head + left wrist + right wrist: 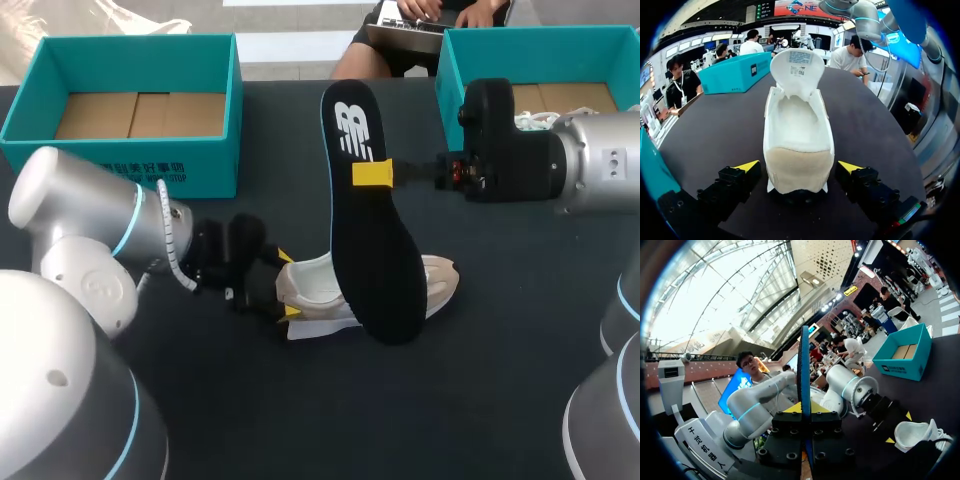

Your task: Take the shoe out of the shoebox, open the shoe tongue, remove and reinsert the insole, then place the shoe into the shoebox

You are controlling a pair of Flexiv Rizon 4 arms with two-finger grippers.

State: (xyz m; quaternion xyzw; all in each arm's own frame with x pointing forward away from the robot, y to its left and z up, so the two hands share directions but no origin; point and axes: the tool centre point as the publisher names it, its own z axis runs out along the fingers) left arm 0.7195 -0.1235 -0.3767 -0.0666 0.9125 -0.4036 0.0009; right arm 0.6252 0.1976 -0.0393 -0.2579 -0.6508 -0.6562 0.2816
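Observation:
A white and beige shoe [318, 290] lies on the dark table, tongue folded up toward the toe. My left gripper [287, 285] stands open around its heel; in the left wrist view the heel [799, 167] sits between the yellow fingertips [747, 166] with a gap on each side. The black insole [365, 230] hangs in the air over the shoe, its lower end well above the shoe's opening. My right gripper [375, 173] is shut on its edge. In the right wrist view the insole [804, 370] is edge-on between the tips of the right gripper [805, 409], with the shoe [915, 432] beyond.
A teal shoebox [130, 42] with a cardboard floor stands at the back left. A second teal box [540, 40] stands at the back right, behind my right arm, with something white inside. My arms' large bases fill the front corners.

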